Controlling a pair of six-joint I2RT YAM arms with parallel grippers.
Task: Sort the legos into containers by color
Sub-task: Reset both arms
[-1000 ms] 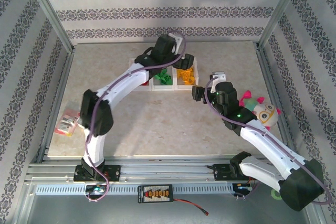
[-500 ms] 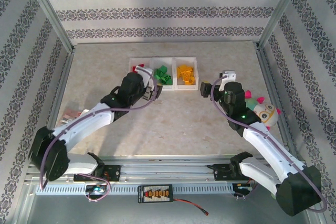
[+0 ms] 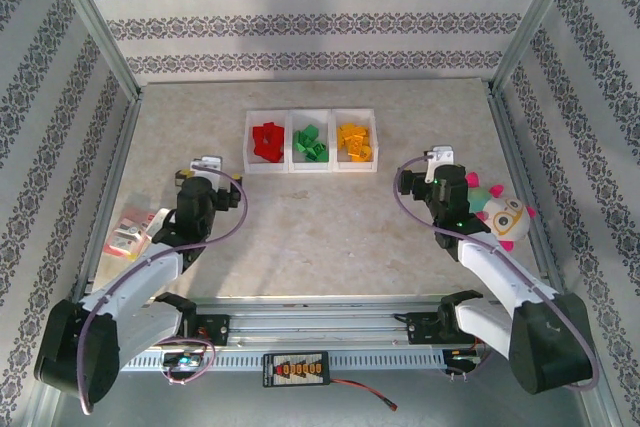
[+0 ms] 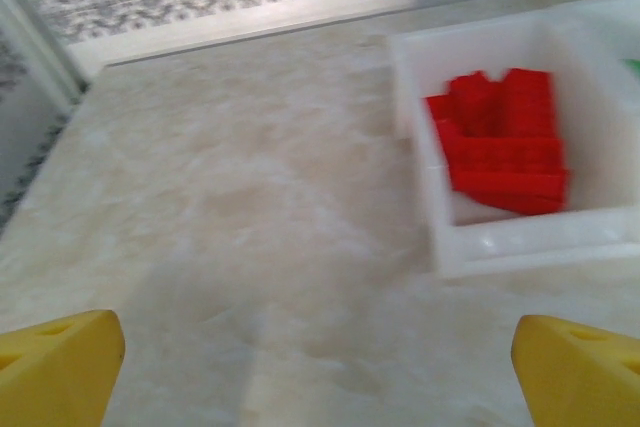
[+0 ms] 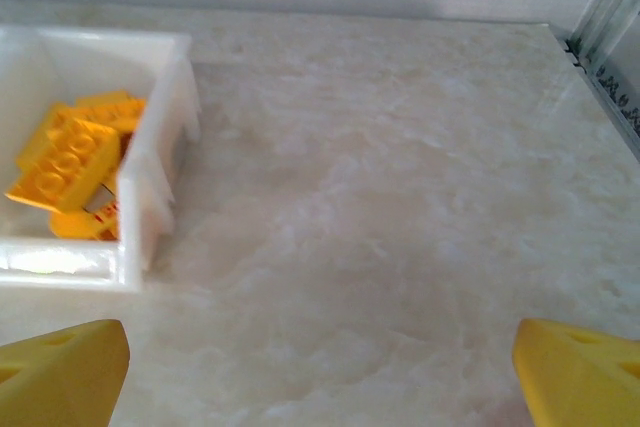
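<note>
both arms are drawing back from the bins; the left arm, stretched over the row a second ago, is now folding toward the near left of the table.
the small studded plastic legos are lying sorted, with red bricks [image 3: 267, 139] in the left bin, green bricks [image 3: 310, 142] in the middle and orange-yellow bricks [image 3: 354, 141] in the right, inside the three joined translucent white square containers [image 3: 310, 111] at the far middle of the pale marbled table [image 3: 320, 227]. the left gripper [image 4: 320, 377] and right gripper [image 5: 320, 372] are both hanging spread wide and holding nothing, well apart from the row. sorting is looking finished. the likely slip now is a retreating arm brushing the pink-and-teal plush toy [image 3: 500, 212] just beside the right arm, or the flat red-and-white packet [image 3: 130, 232] near the left arm.
</note>
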